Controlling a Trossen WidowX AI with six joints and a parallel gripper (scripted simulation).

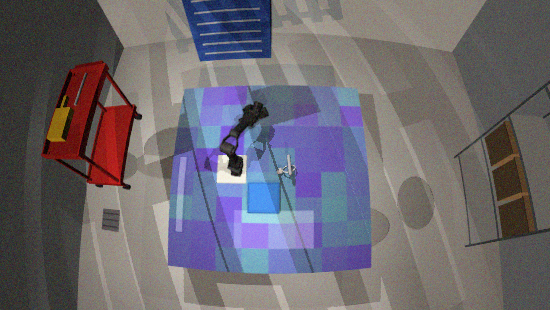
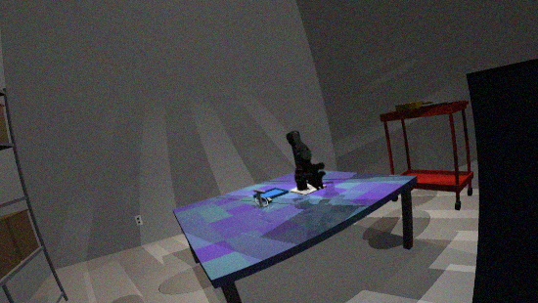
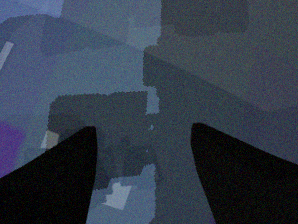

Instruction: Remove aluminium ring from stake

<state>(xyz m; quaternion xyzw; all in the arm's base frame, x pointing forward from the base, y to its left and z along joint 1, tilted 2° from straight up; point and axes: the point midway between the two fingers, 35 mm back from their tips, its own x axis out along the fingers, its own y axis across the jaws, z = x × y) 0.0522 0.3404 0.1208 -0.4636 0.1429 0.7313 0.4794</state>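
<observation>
Black arm on a patchwork desk [image 2: 313, 230]
Blue tray [image 2: 272, 194] beside the stake [image 2: 260, 196], ring [image 2: 267, 200] at its foot; red cart [image 2: 425, 113] far right

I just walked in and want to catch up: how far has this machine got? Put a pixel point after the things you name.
Done: nothing visible; the ring [image 1: 294, 173] [image 2: 267, 202] is around the stake [image 1: 289, 164] [image 2: 260, 197].

In hand: nothing; the end effector [image 1: 258, 111] [image 3: 144, 135] is open, away from the ring.

Left: freeing the ring, laying it in the tray [image 1: 264, 198] [image 2: 275, 193], letting go, moving away.
</observation>
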